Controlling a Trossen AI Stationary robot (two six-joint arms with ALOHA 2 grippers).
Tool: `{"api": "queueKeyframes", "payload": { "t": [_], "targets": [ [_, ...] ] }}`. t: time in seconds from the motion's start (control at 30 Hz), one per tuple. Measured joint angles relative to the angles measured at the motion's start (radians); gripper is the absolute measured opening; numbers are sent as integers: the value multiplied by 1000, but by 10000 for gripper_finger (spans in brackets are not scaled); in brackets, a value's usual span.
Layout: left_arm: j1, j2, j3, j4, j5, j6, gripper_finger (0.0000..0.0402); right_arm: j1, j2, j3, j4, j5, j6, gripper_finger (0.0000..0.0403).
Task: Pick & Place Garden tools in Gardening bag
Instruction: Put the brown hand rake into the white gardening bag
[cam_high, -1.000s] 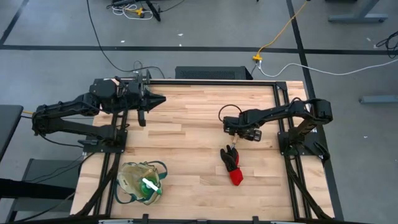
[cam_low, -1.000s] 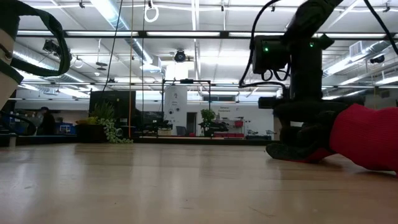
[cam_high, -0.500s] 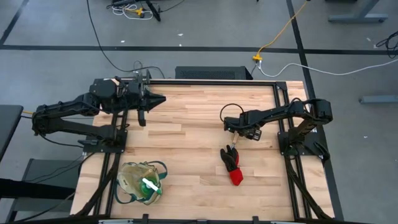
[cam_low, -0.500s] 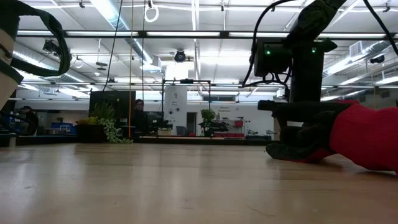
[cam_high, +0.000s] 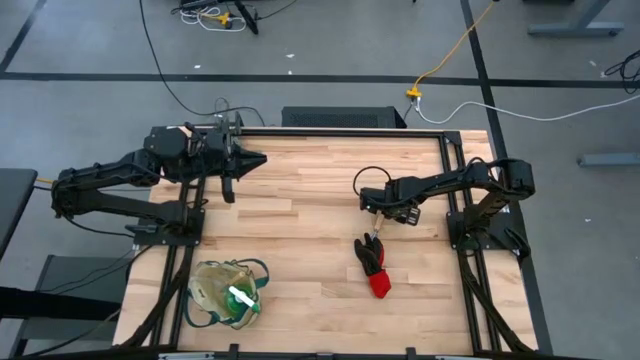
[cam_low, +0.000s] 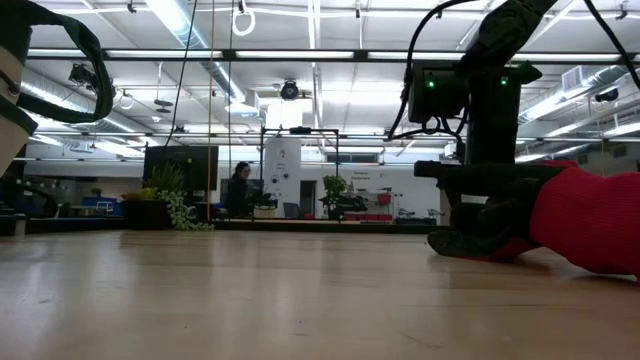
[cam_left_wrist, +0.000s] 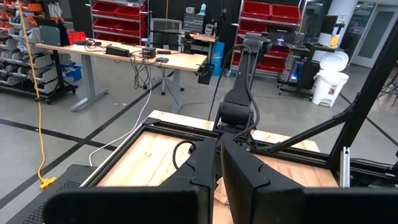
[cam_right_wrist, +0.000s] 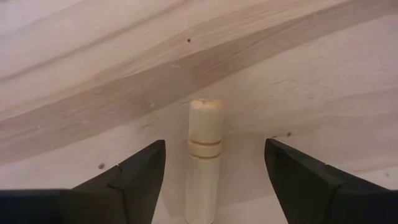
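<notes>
At the front edge of the pale wooden plank surface (cam_high: 300, 220), nearest the low camera, sits one small round floppy beige fabric bag with dark green trim (cam_high: 228, 295), with one translucent green item with a white part (cam_high: 243, 300) already lying inside it. Farther back and to the right lies one black-and-red glove bundle (cam_high: 373, 264), flat on the boards. Just beyond it, the right pincer (cam_right_wrist: 214, 163) hangs over one slim tool with a pale round wooden handle (cam_right_wrist: 204, 158); its jaws stand wide open, holding nothing, one on each side of the handle and clear of it. To do this step well, I judge the pincer should come straight down with the handle centred between the jaws, low enough to catch the round wood across its middle before closing, so it does not roll out sideways; the long carry across to the bag then calls for a firm hold. At the far back left the left pincer (cam_high: 229, 187) waits with its jaws closed and empty. In all: two arms, one bag, one glove bundle, two tools in view, one of them bagged.
</notes>
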Motion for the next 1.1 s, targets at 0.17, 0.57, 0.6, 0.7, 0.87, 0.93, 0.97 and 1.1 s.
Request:
{"api": "queueKeyframes", "payload": {
  "t": [0.17, 0.57, 0.6, 0.7, 0.87, 0.93, 0.97, 1.1],
  "targets": [
    [0, 0, 0, 0, 0, 0, 34, 0, 0, -1, -4, -2, -3, 265],
    [0, 0, 0, 0, 0, -1, 34, 0, 0, -1, -5, -16, -4, 179],
    [0, 0, 0, 0, 0, -1, 34, 0, 0, -1, -5, -16, -4, 173],
    [0, 0, 0, 0, 0, -1, 34, 0, 0, -1, -5, -17, -4, 156],
    [0, 0, 0, 1, 0, -1, 34, 0, 0, -1, -5, -19, -4, 130],
    [0, 0, 0, 0, 0, -1, 34, 0, 0, -1, -5, -19, -4, 119],
    [0, 0, 0, 1, 0, -1, 34, 0, 0, -1, -5, -19, -4, 114],
    [0, 0, 0, 0, 0, -1, 34, 0, 0, -1, -5, -19, -1, 94]
  ]
}}
